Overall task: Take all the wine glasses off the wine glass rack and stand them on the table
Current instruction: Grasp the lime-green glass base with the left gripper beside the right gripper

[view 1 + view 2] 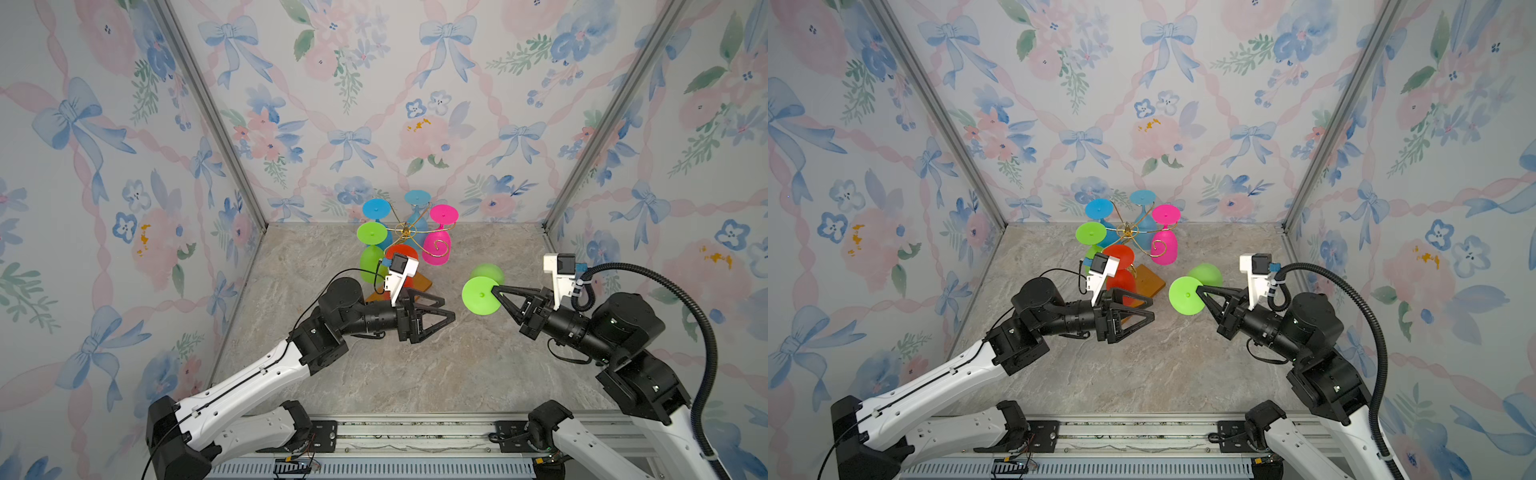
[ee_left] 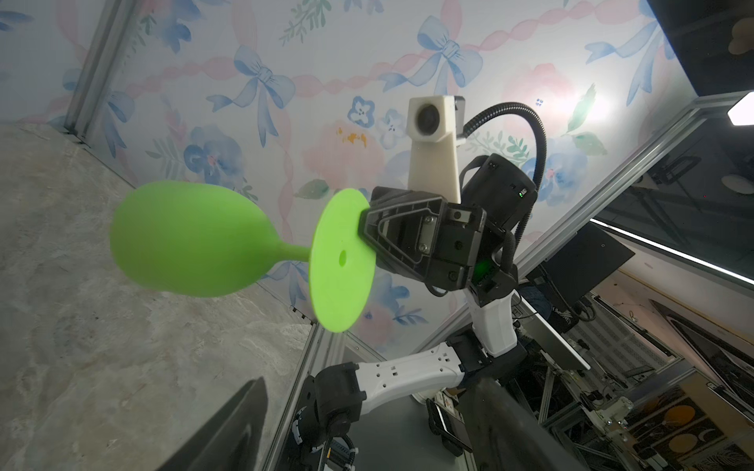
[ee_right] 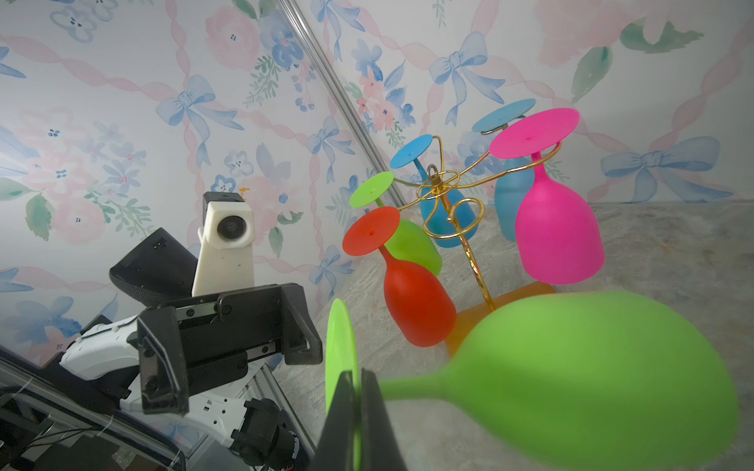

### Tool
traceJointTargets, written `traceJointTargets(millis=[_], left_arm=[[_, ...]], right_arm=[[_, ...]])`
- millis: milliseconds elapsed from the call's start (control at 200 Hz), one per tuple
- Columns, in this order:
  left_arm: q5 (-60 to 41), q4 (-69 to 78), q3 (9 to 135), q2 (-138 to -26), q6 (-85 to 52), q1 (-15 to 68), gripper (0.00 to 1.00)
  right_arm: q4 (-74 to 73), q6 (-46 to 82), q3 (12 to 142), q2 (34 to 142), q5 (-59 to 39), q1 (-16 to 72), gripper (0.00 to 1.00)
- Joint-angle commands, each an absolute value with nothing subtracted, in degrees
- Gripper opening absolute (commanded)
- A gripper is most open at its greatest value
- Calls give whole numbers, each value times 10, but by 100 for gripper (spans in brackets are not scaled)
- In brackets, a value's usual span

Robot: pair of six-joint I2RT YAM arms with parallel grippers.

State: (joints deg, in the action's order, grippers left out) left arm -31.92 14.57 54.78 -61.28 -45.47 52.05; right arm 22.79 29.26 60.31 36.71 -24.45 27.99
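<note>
A lime-green wine glass [image 1: 481,295] [image 1: 1187,295] lies sideways in the air, right of the wine glass rack and clear of it. My right gripper [image 1: 496,291] [image 3: 359,379] is shut on the rim of its round foot, and the bowl [image 2: 187,240] [image 3: 591,379] points away from the gripper. The wine glass rack [image 1: 404,228] [image 1: 1127,228] [image 3: 438,183] is gold wire on an orange-brown wooden base [image 1: 1148,280]. My left gripper [image 1: 448,307] [image 1: 1152,309] [image 2: 369,381] hovers open and empty just in front of that base, facing the held glass.
Several glasses still hang upside down on the rack: red [image 3: 416,301], pink [image 1: 436,249], green [image 1: 372,262] and two blue [image 3: 444,220]. Floral walls close the back and both sides. A metal rail [image 1: 415,436] runs along the front edge.
</note>
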Motion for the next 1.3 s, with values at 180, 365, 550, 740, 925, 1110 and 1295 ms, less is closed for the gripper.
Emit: traceJointTargets(millis=[180,365,550,740,925,1110,1295], left_arm=[[-280,175,583,-659,-440,550,73],[-282,183,595,-672,-437,562,66],[-278,197,597,-677,-443,565,56],[-282,200,597,-679,-446,568,45],[-283,203,596,-685,-447,572,35],[-290,207,598,-696,-447,576,23],[-292,208,602,-704,-447,580,9]], right_arm=[[237,255,592,345,-254,306,0],[229,260,580,341,-259,310,0],[203,273,567,339,-269,315,0],[197,274,559,330,-257,321,0],[198,274,555,324,-249,322,0],[210,269,559,322,-232,322,0],[211,268,558,320,-228,322,0]])
